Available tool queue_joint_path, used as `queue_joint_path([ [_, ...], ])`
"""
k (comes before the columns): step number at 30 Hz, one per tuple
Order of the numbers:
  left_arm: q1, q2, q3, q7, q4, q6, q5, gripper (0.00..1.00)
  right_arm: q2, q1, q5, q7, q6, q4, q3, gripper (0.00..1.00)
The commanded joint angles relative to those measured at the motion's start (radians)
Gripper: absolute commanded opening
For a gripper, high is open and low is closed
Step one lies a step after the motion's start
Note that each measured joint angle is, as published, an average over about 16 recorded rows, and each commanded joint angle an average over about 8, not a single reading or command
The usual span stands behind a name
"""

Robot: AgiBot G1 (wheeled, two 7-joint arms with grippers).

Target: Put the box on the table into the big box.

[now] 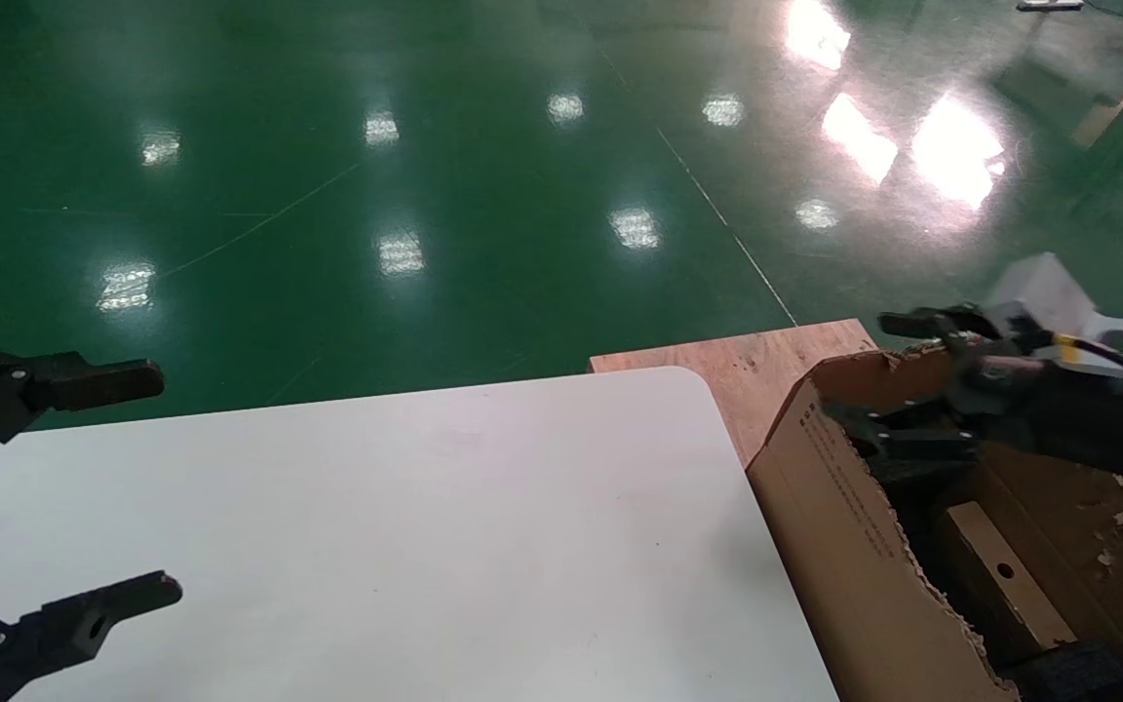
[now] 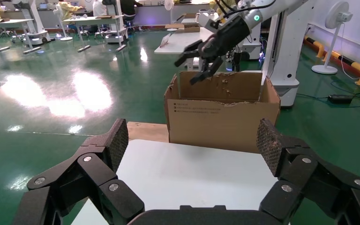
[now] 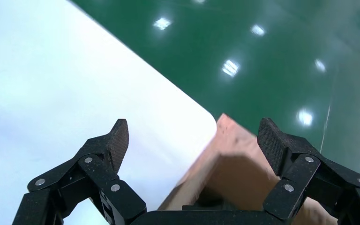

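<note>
The small wood-grain box (image 1: 995, 561) with a round dark hole lies inside the big cardboard box (image 1: 844, 526), on black foam. My right gripper (image 1: 878, 370) is open and empty, above the big box's far corner and apart from the small box. It also shows in the left wrist view (image 2: 194, 61) above the big box (image 2: 222, 119). In the right wrist view my right gripper (image 3: 192, 140) hangs over the big box's corner (image 3: 243, 180). My left gripper (image 1: 157, 483) is open and empty over the white table's (image 1: 445, 526) left end.
A flat wooden board (image 1: 747, 366) lies under the big box, beyond the table's rounded corner. Glossy green floor (image 1: 425, 195) surrounds the table. Other tables and a white robot stand (image 2: 286, 51) are behind the big box in the left wrist view.
</note>
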Motion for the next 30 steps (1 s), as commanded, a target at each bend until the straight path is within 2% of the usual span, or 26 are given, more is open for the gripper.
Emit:
queue_joint_path([
  [1,0.0,0.0,0.0,0.0,0.0,0.0,0.0,1.0,-0.04,-0.009,0.024,-0.022,0.036,0.049,-0.019,1.0],
  [7,0.0,0.0,0.0,0.0,0.0,0.0,0.0,1.0,-0.098,-0.029,0.027,-0.042,0.084,0.084,-0.039,1.0],
  [12,0.0,0.0,0.0,0.0,0.0,0.0,0.0,1.0,-0.079,-0.029,0.024,-0.033,0.066,0.067,-0.024,1.0],
  [15,0.0,0.0,0.0,0.0,0.0,0.0,0.0,1.0,-0.082,-0.056,0.021,-0.027,0.047,0.062,0.018,1.0],
  [19,0.0,0.0,0.0,0.0,0.0,0.0,0.0,1.0,-0.115,-0.144,0.016,-0.018,0.01,0.061,0.135,1.0],
  [30,0.0,0.0,0.0,0.0,0.0,0.0,0.0,1.0,-0.224,-0.461,-0.002,0.017,-0.13,0.051,0.563,1.0],
])
